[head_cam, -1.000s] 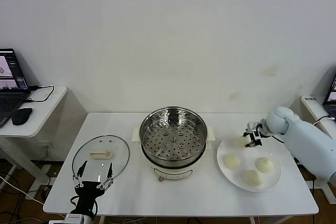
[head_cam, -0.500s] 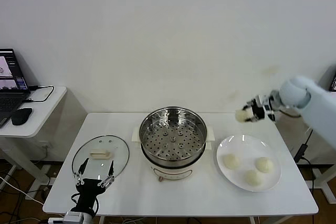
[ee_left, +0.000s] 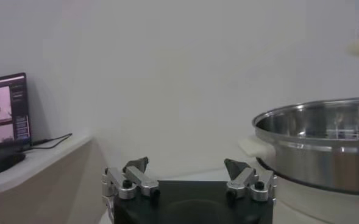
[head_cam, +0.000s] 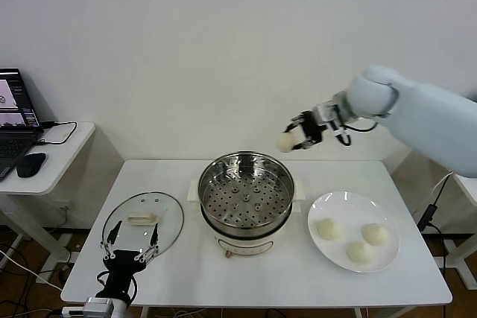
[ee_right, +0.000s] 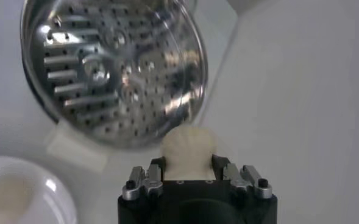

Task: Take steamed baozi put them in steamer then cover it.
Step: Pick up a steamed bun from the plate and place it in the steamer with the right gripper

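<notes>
A second before, my right gripper [head_cam: 295,140] had been down at the white plate [head_cam: 353,202], closing on a baozi at its far edge. By this moment it had risen and swung across, and it hung in the air above the far right rim of the steamer [head_cam: 245,197], with my fingers clamped on that one baozi [head_cam: 285,141]. From my right wrist I saw the bun [ee_right: 189,146] pinched between the pads, with the perforated tray [ee_right: 112,67] below and beyond it.

I counted four baozi in all: one in my grip and three [head_cam: 329,229] resting on the plate, to the right of the steamer. There was one steamer, one plate and one glass lid [head_cam: 143,220].

The steamer held only its perforated tray; no bun lay in it. The lid lay flat on the table [head_cam: 186,269] to the steamer's left.

My left gripper [head_cam: 131,253] waited well above the near edge of the table, by the lid, its fingers spread wide and gripping nothing.
</notes>
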You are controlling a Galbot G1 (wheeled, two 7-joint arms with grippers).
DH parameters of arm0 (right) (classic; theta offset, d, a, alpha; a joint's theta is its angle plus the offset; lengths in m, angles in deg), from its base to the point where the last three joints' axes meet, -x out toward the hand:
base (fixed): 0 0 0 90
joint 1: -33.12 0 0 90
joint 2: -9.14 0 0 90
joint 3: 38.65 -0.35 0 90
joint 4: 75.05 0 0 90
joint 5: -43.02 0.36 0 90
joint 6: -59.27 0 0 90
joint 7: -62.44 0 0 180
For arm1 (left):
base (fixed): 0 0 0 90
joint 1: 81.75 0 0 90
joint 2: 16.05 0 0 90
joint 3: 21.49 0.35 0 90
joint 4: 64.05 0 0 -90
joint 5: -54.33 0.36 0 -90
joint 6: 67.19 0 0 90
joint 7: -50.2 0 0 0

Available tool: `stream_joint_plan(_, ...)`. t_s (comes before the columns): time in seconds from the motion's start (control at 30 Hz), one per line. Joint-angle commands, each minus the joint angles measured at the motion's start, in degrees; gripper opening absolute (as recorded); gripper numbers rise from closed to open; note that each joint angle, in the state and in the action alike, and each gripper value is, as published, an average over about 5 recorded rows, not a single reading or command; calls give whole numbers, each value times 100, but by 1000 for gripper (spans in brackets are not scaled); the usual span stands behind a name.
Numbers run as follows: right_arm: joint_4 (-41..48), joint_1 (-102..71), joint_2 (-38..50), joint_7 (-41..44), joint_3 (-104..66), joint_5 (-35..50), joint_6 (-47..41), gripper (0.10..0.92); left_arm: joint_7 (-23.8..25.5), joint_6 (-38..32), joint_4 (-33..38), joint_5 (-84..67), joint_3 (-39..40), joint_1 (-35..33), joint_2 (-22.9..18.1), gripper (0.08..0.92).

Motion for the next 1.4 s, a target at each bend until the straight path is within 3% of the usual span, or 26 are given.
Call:
stream_joint_plan(0.03, 131, 188, -1137, -214, 778, -621, 758, 504, 3, 5, 21, -31, -51, -8, -30, 823)
stream_joint_plan(0.5, 1243, -649, -1607, -612, 725, -2729, 1926, 513, 14, 4, 95, -39, -111, -62, -88, 823)
stream_joint_plan(0.87, 1768, -895, -1870, -848, 570, -3295, 2231, 535, 19, -9, 71, -65, -151, -47, -76, 823)
stream_joint_plan(1.0, 1836, -967, -1900, -923, 522, -3378, 2296, 581, 18, -9, 69, -63, -138, -43, -89, 823)
stream_joint_plan(1.2, 1477, -669, -1710, -889, 477, -2949, 2220, 734, 18, -8, 83, -62, -145, -45, -79, 823)
stream_joint_plan(1.3, 996, -213, -1420, -597, 522, -2081, 1830, 798, 18, -1, 113, -67, -154, -43, -65, 823)
stream_joint_plan(1.4, 245, 339, -891, -75, 668, -922, 863, 819, 19, 8, 159, -80, -155, -49, -43, 823)
